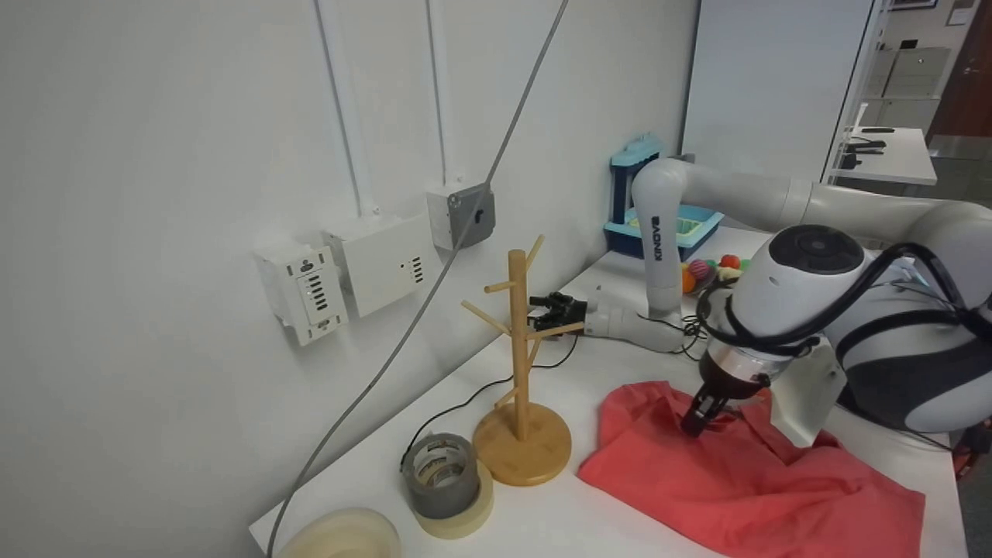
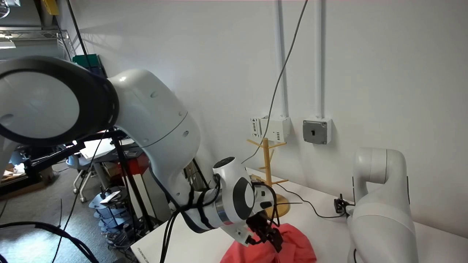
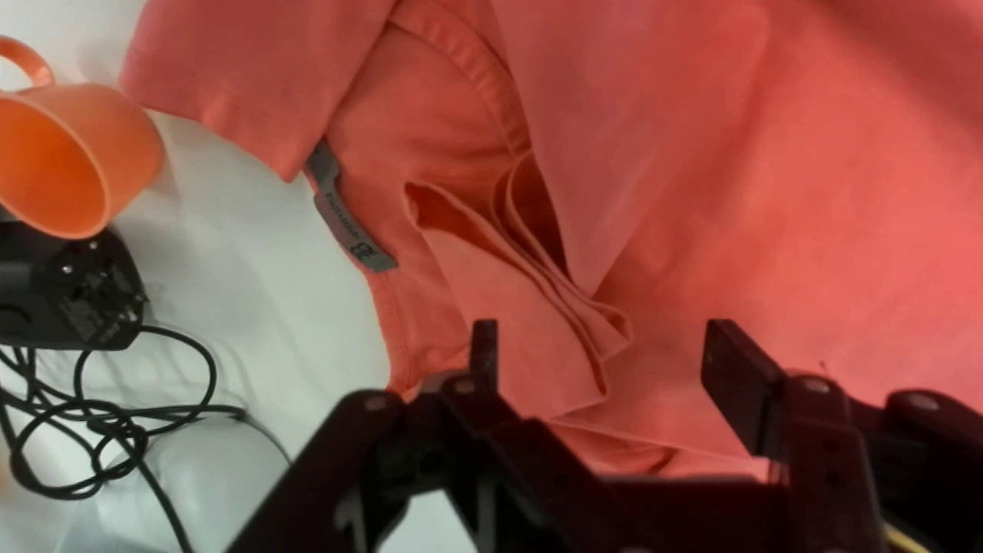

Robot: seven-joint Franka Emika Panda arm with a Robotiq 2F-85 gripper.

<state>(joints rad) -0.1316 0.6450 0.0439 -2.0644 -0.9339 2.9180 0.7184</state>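
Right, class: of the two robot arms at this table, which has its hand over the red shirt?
The black-strapped arm: its open hand is over the red shirt. The arm marked KINOVA ends clear of the shirt.

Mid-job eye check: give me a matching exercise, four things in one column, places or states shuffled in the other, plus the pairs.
Things
1. black two-finger gripper
2. coral-red cloth shirt
3. grey roll of tape
4. round-based tan wooden peg stand

Places or states
A. stacked on a cream roll
B. upright, beside the grey roll of tape
C. open, jaws apart
D. rumpled, in loose folds

Pairs: 1-C, 2-D, 3-A, 4-B
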